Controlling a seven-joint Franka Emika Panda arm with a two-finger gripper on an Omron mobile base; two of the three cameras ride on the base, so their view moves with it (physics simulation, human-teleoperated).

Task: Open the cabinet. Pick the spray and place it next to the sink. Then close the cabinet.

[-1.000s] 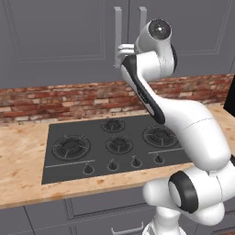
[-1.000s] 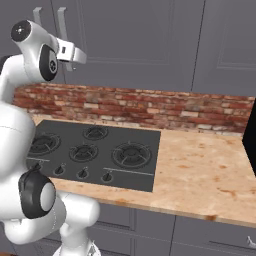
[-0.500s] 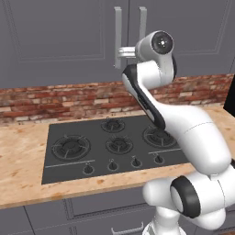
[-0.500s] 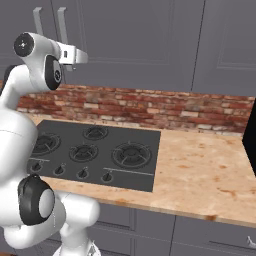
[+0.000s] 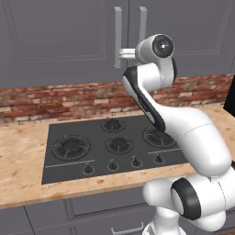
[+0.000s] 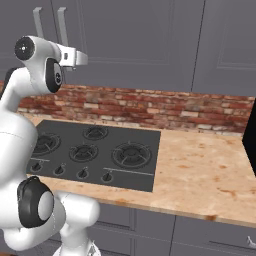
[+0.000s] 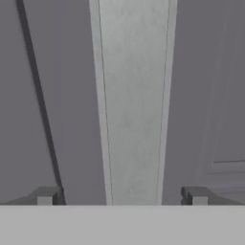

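Your fingers stand spread wide, one tip on each side of a pale silver bar handle, with a clear gap between each tip and the bar, so nothing is gripped. In the hand view the handle runs straight up the middle between the two tips, and the dark seam where the two doors meet shows off to one side of it.

From the left base view your gripper is raised to the lower part of the right handle of the cabinet, pointing at the door front. The second handle sits just beside it on the other door. From the right base view the gripper shows level with the lower ends of the two handles. Both doors are shut flat, and you cannot see the spray in any view.

Below the cabinet a red brick strip runs along the back edge of the worktop. A black hob with four burners and a row of knobs lies set into the worktop, towards its front edge. Grey drawers sit under the front edge.
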